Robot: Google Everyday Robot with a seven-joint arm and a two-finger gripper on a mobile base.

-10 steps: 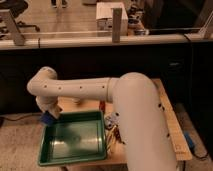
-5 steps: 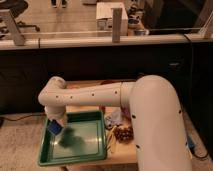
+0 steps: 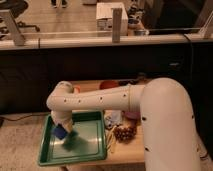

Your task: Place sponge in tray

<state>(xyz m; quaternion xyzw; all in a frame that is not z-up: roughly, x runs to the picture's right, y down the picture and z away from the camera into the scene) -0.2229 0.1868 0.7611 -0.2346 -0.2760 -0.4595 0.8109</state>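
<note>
The green tray (image 3: pixel 90 150) lies on the left part of a small wooden table. My white arm reaches across from the right and bends down over the tray's left half. My gripper (image 3: pixel 62 130) hangs at the end of the arm, low over the tray's floor near its left rim. The blue sponge (image 3: pixel 60 131) sits at the gripper's tip, held just above or on the tray bottom. The arm's wrist hides most of the gripper.
A brown pinecone-like cluster (image 3: pixel 125 133) and a pale packet (image 3: pixel 114 118) lie on the wooden table (image 3: pixel 127 150) right of the tray. A red bowl-like object (image 3: pixel 107 84) sits at the back. A dark counter with a glass rail stands behind.
The arm has swung right and lowered, carrying the blue sponge from the tray's left edge to a point inside the tray over its left half.
</note>
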